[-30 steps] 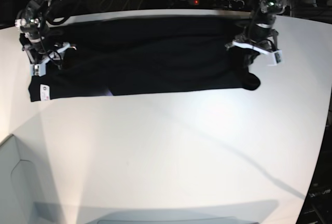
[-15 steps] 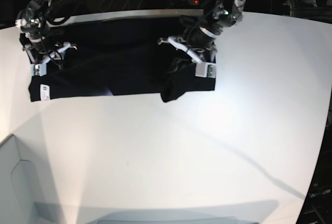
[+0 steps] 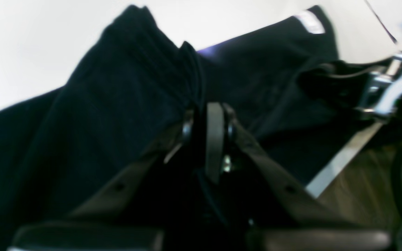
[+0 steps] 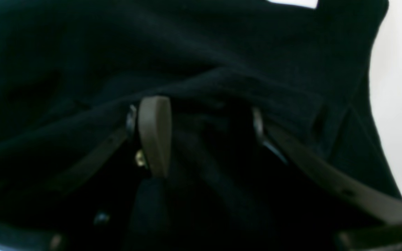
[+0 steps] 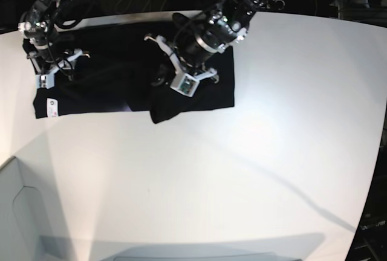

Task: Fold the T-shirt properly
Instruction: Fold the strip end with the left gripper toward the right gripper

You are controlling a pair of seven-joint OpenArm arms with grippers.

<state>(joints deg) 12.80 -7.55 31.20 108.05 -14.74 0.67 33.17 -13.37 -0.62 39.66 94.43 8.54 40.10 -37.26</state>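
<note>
1. The T-shirt (image 5: 121, 80) is spread along the far part of the white table (image 5: 242, 170), with a lifted fold of its black cloth carried over the flat part of the garment.
2. A small white tag (image 5: 52, 107) is seen on the near corner of the shirt, just below and in front of the right gripper (image 5: 51, 67); in the left wrist view the same tag (image 3: 309, 22) lies far ahead of the left gripper, at the far edge of the cloth.
3. The left gripper (image 3: 206, 122) is closed, its fingers pressed together on a bunched ridge of the T-shirt (image 3: 117, 104), which rises directly ahead of the fingertips and drapes down to their left.
4. In the base view the left gripper (image 5: 181, 77) is held above the middle of the shirt, with a hanging point of cloth just below it toward the near edge.
5. The right gripper (image 4: 204, 122) is about half open, its fingers (image 4: 154, 132) standing well apart with black cloth (image 4: 201, 45) lying between and beyond them; whether the cloth is actually gripped cannot be told.
6. A strip of bare table (image 4: 400, 104) is visible to the right of the right gripper's fingers.
</note>
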